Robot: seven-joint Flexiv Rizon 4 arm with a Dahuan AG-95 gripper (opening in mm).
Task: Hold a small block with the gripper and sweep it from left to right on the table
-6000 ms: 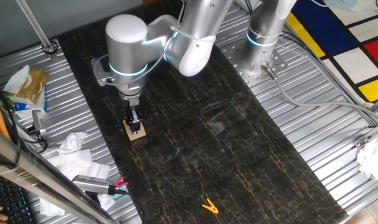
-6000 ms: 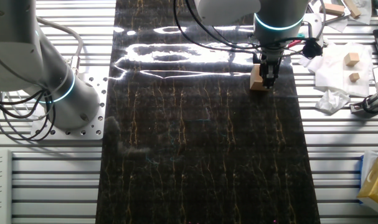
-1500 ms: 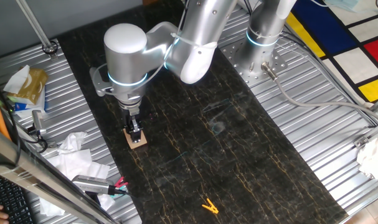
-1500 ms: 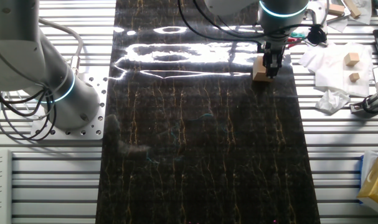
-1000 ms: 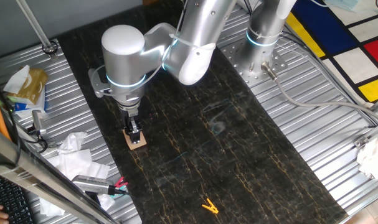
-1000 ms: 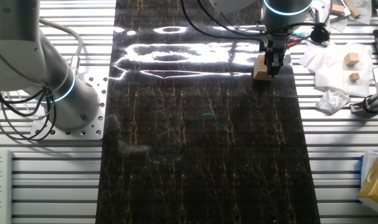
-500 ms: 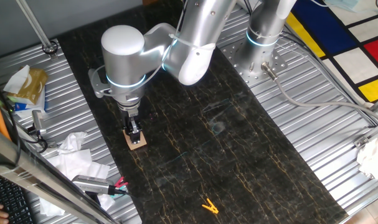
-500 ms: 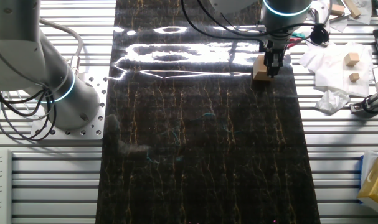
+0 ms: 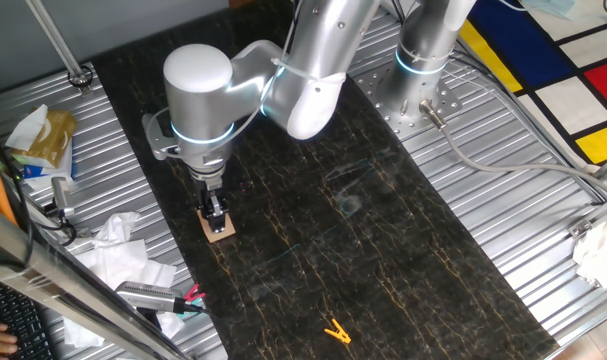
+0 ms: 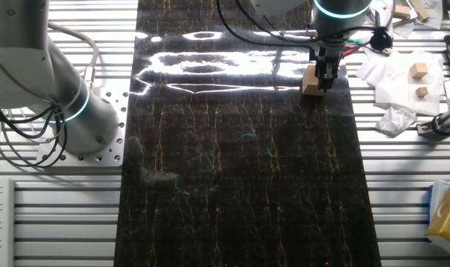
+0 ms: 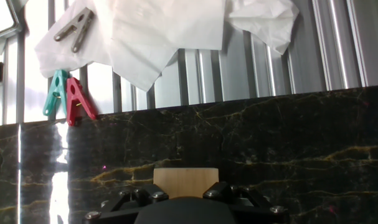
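The small block (image 9: 220,231) is a tan wooden cube resting on the black marble table (image 9: 383,230) near its left edge. The gripper (image 9: 216,211), a black two-fingered tip on the silver arm with a light-blue ring, stands upright over the block and is shut on it. In the other fixed view the block (image 10: 309,83) sits by the table's right edge (image 10: 232,185) with the gripper (image 10: 325,79) on it. In the hand view the block (image 11: 185,181) sits between the black fingers (image 11: 229,191), on the table (image 11: 301,143).
A yellow clip (image 9: 335,331) lies on the table near the front. White tissues (image 9: 123,255), a tool (image 9: 153,298) and clothes pegs (image 11: 67,99) lie on the ribbed metal beside the block. The silver arm's base (image 9: 423,60) stands at the back. Spare wooden cubes (image 10: 419,70) lie on tissue.
Over the last six seconds the gripper and block slid a little toward the table's near-left edge. In the last second nothing has visibly moved.
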